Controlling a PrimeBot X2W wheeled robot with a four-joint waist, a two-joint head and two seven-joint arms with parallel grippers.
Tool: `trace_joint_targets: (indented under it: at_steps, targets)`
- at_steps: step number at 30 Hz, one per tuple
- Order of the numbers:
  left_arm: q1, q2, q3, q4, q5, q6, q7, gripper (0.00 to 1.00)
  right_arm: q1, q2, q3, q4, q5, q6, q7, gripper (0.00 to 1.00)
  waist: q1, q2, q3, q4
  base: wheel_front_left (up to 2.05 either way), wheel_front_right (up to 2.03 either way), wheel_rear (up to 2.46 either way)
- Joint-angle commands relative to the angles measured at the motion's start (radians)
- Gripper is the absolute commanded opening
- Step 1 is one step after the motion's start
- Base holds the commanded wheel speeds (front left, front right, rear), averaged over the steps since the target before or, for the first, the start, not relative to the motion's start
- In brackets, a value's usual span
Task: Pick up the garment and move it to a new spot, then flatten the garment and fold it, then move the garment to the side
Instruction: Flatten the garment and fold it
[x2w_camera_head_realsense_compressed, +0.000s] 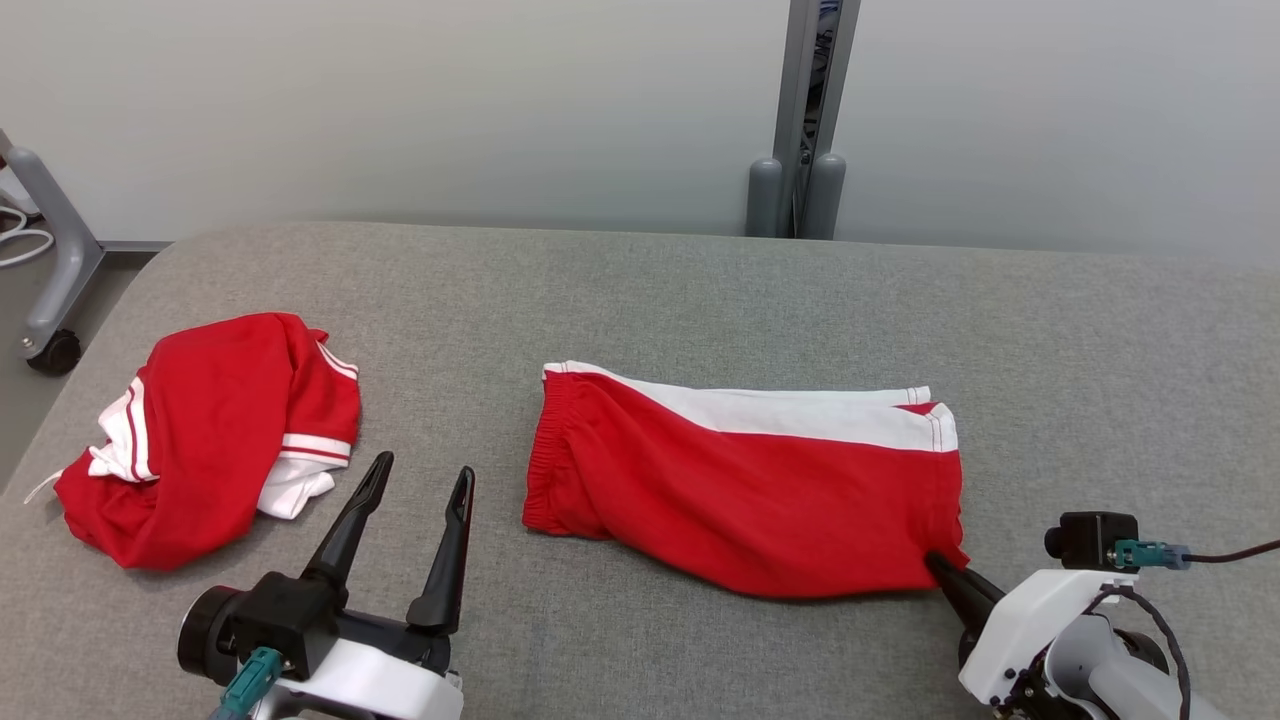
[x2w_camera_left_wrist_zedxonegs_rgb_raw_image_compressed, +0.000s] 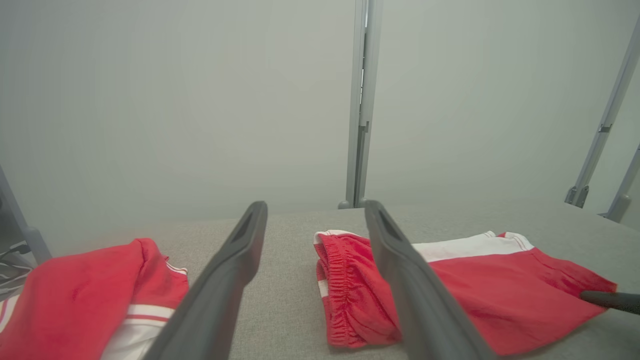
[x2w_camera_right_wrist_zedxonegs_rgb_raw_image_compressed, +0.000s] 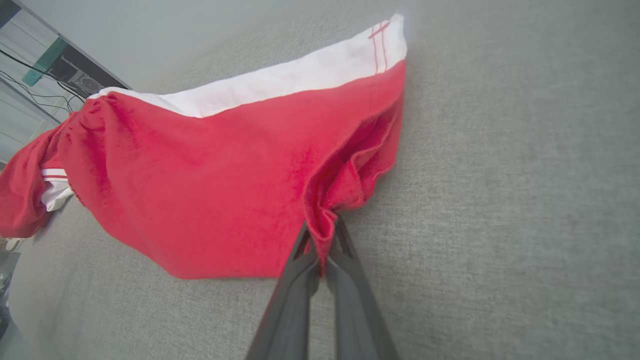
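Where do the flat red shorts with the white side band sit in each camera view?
Head view: flat red shorts with white side band, centre.
Left wrist view: shorts, lower right.
Right wrist view: shorts, centre-left.
Shared landmark: crumpled red-and-white garment beyond the waistband.

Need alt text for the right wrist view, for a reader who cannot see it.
The right tool is shut on a corner of the red shorts, pinching the leg hem. The shorts, with a white side band, lie on a grey table; a second red and white garment lies past their waistband end.
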Motion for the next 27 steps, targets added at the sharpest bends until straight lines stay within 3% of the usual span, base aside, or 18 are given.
trace_joint_targets:
  at_steps: [1,2,3,9,14,20,27]
  targets:
    - [0.003,0.002,0.002,0.002,0.001,-0.001,-0.003,1.0,0.002,-0.002,0.0,0.007,-0.01,0.0,-0.003,0.51,0.0,0.0,-0.001,-0.001,0.0,0.0,0.0]
    - [0.003,0.003,0.002,0.003,0.0,-0.001,-0.003,1.0,0.0,-0.002,0.002,0.011,-0.018,0.0,-0.01,0.96,0.0,0.0,-0.002,-0.001,0.0,0.0,0.0]
    - [0.005,0.003,0.003,0.004,0.0,-0.001,-0.003,1.0,-0.004,-0.003,0.002,0.018,-0.028,0.0,-0.018,1.0,0.0,0.0,-0.003,-0.002,0.0,0.0,0.0]
    - [0.019,0.009,0.021,0.005,0.022,-0.001,-0.003,1.0,-0.026,-0.011,-0.023,0.036,-0.095,0.0,-0.102,1.0,0.0,0.0,-0.008,-0.016,0.0,0.0,0.0]
    - [0.039,0.007,0.062,0.0,0.038,-0.001,-0.003,1.0,-0.046,-0.006,-0.082,0.007,-0.233,0.0,-0.168,1.0,0.0,0.0,-0.018,-0.044,0.0,0.0,0.0]
    - [0.067,0.007,0.095,-0.003,0.06,0.019,-0.003,1.0,0.027,0.025,-0.299,-0.125,-0.469,0.0,-0.169,1.0,0.0,0.0,-0.027,-0.059,0.0,0.0,0.0]
    - [0.101,0.02,0.152,0.007,0.053,0.031,-0.003,1.0,0.184,0.111,-0.517,-0.277,-0.695,0.0,-0.169,1.0,0.0,0.0,-0.044,-0.057,0.0,0.0,0.0]
